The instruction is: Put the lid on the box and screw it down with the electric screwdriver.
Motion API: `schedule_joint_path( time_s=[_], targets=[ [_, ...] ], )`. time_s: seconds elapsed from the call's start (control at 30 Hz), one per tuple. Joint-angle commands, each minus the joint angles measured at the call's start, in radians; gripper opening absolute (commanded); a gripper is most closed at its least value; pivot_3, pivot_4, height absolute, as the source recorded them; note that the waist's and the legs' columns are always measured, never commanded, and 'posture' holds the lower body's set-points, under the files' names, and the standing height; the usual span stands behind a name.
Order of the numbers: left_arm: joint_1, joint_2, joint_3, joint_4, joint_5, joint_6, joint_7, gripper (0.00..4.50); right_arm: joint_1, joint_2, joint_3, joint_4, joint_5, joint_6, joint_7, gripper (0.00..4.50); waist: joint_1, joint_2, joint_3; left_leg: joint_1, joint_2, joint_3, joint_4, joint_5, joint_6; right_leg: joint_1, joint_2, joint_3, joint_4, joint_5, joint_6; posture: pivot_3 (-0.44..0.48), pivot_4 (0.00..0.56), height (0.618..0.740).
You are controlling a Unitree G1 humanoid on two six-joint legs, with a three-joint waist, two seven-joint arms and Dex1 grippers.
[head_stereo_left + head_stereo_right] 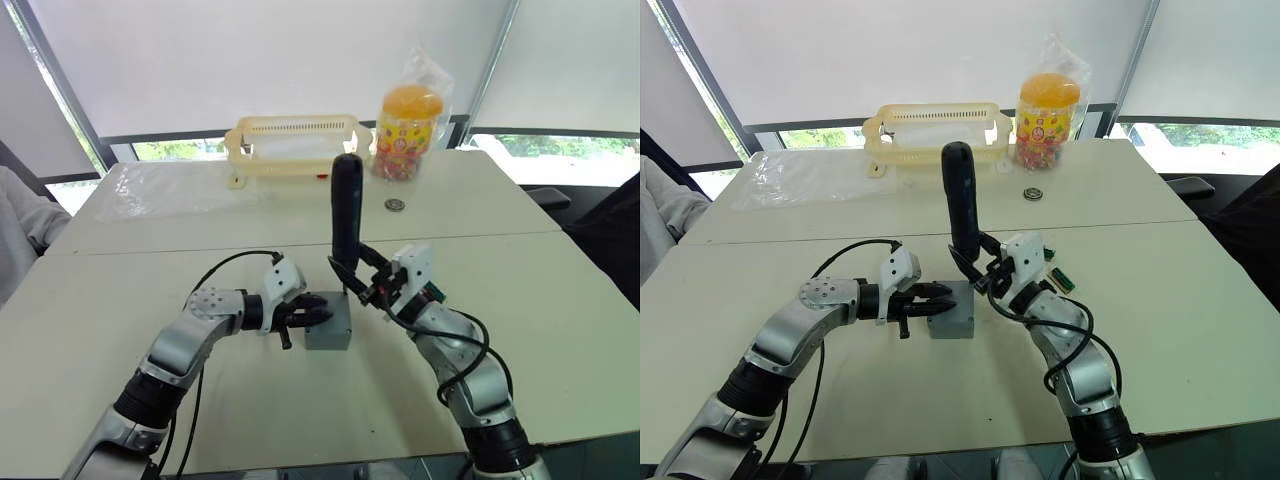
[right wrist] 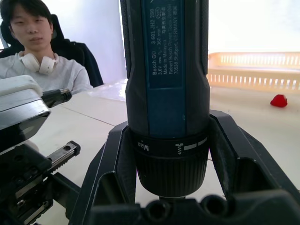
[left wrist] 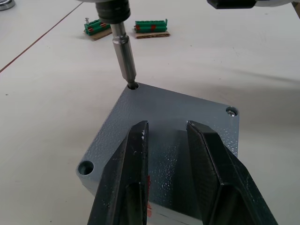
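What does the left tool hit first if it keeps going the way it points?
Probably the flat grey plastic lid. The left tool already rests its black fingers on that lid. Beyond lie two green bit strips; depth is unclear.

Your left arm reaches in from the near-left corner of the surface, elbow bent, forearm running toward the middle. Left hand lies roughly level, fingers a narrow gap apart, pressed flat on top of the lid. Your right arm comes up from the near-right edge, wrist cocked back & inward. Right hand is clamped round the lower barrel of the electric screwdriver, holding it upright w/ the bit in a far corner hole.
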Motion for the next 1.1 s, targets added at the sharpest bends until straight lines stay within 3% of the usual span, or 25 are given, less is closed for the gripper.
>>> schedule_joint_path(
  time_s=[0.03, 0.4, 0.67, 0.73, 0.8, 0.9, 1.1],
  targets=[
    [0.025, 0.005, -0.031, 0.008, 0.015, 0.015, -0.006, 1.25, -0.093, -0.035, -0.062, -0.053, 0.023, 0.091, -0.022, 1.76, 0.001, 0.001, 0.003, -0.001, 0.0, 0.0, 0.0, 0.0, 0.0, -0.001, 0.0, 0.0, 0.0, 0.0, 0.0, 0.0, 0.15, 0.74],
    [0.034, 0.011, 0.011, -0.044, -0.003, 0.036, 0.018, 1.25, -0.412, -0.07, -0.312, -0.097, 0.299, 0.34, -0.082, 1.76, -0.002, 0.004, 0.011, -0.017, -0.001, -0.001, -0.001, 0.0, 0.0, -0.017, -0.001, -0.001, 0.002, 0.003, 0.005, 0.0, 0.15, 0.74],
    [0.004, 0.026, 0.05, -0.125, -0.043, 0.09, 0.028, 1.25, -0.463, -0.103, -0.416, -0.043, 0.419, 0.475, -0.154, 1.76, -0.004, 0.007, 0.018, -0.017, -0.001, 0.001, -0.002, 0.0, 0.0, -0.018, -0.001, -0.002, 0.002, 0.003, 0.005, 0.0, 0.15, 0.74],
    [-0.009, 0.048, 0.059, -0.146, -0.054, 0.103, 0.011, 1.25, -0.481, -0.168, -0.455, -0.033, 0.49, 0.616, -0.162, 1.76, -0.003, 0.01, 0.023, -0.018, -0.001, 0.001, -0.001, 0.0, 0.0, -0.018, 0.0, -0.002, 0.002, 0.003, 0.005, 0.0, 0.15, 0.74],
    [-0.076, 0.09, 0.091, -0.167, -0.103, 0.142, -0.041, 1.25, -0.499, -0.372, -0.471, 0.009, 0.553, 0.826, -0.074, 1.76, 0.006, 0.012, 0.03, -0.02, -0.001, 0.001, 0.0, 0.0, 0.0, -0.019, -0.001, -0.003, 0.002, 0.003, 0.004, 0.0, 0.15, 0.74],
    [-0.179, 0.12, 0.104, -0.183, -0.175, 0.198, -0.102, 1.25, -0.478, -0.594, -0.414, 0.075, 0.555, 0.979, 0.025, 1.76, 0.011, 0.011, 0.033, -0.031, -0.001, -0.002, 0.003, 0.0, 0.0, -0.026, -0.001, -0.007, 0.001, 0.003, 0.004, 0.0, 0.15, 0.74],
    [-0.256, 0.111, 0.055, -0.264, -0.25, 0.244, -0.158, 1.25, -0.439, -0.774, -0.441, 0.212, 0.53, 1.293, 0.005, 1.76, -0.002, 0.011, 0.033, -0.035, -0.002, 0.002, 0.0, -0.001, 0.002, -0.032, -0.002, -0.004, -0.001, 0.002, 0.006, 0.0, 0.15, 0.74]
  ],
)
